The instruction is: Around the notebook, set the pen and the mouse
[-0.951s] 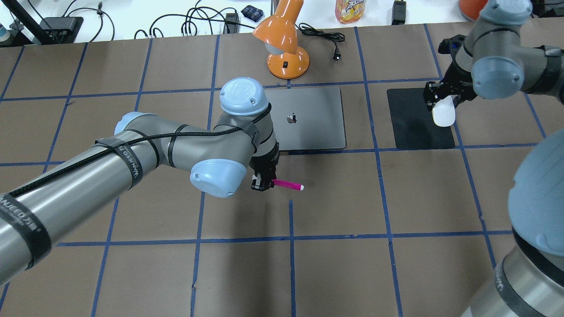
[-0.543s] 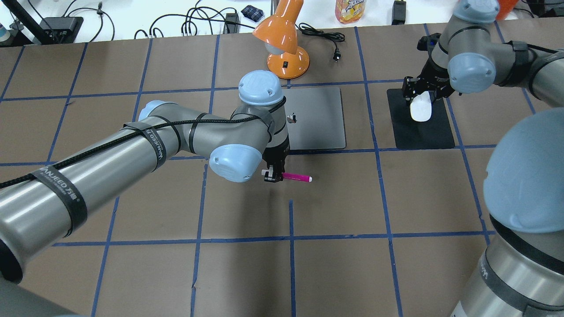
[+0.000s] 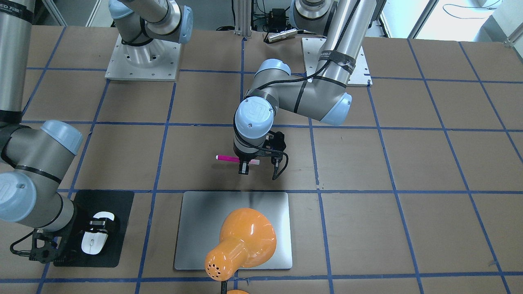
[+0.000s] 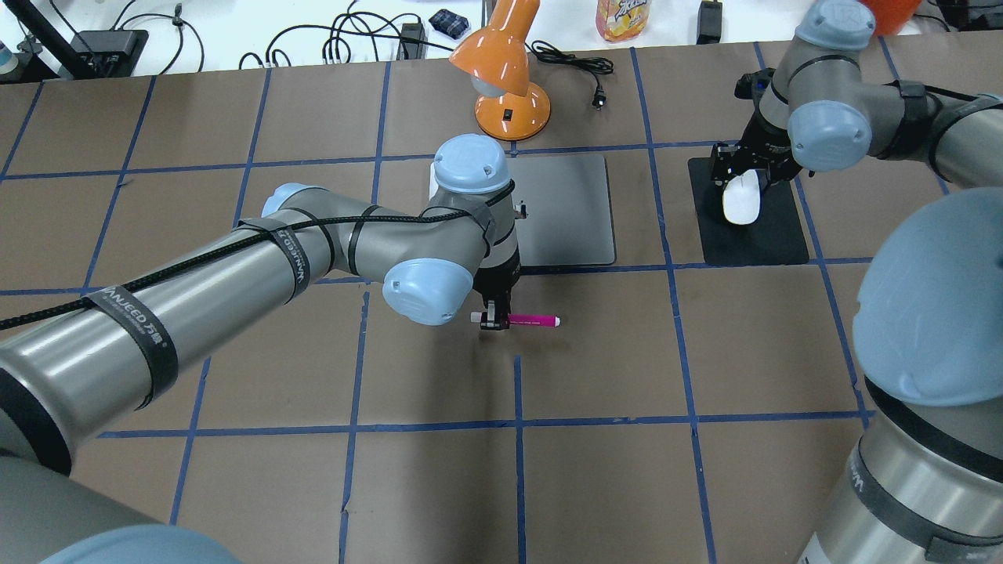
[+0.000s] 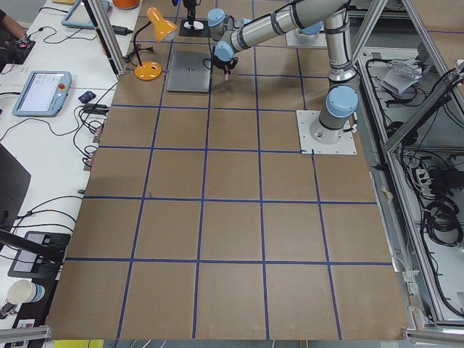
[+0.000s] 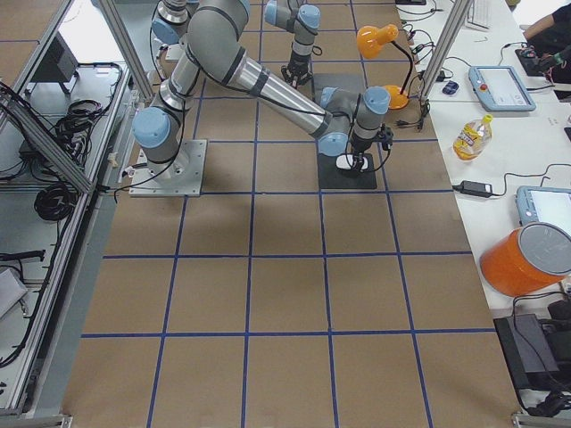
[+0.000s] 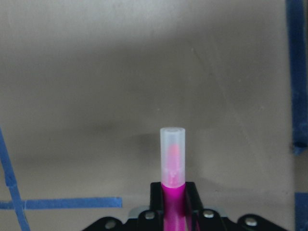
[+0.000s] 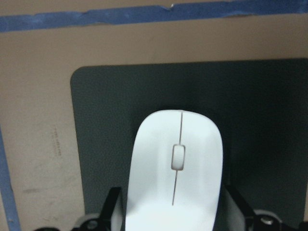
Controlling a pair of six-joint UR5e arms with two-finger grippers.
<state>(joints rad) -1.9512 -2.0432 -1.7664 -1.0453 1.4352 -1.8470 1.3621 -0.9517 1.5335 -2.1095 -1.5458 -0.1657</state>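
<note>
Left gripper (image 4: pixel 492 320) is clamping the slim magenta pen (image 4: pixel 537 320) over brown paper (image 4: pixel 603 360) near the silver notebook (image 4: pixel 568 211). Right gripper (image 8: pixel 174 215) is releasing the glossy mouse (image 4: pixel 740 202).

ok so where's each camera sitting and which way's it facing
Front-facing: across the table, facing the robot; both arms, left tool holding pen.
Overhead: behind the robot, looking forward; both arms.
Exterior left: table's left end, looking along it; left arm nearer.
Exterior right: opposite end; right arm nearer.
Left wrist: down past its tool at the pen.
Right wrist: down at the mouse over the black mat.
Overhead and front-facing share the notebook.
</note>
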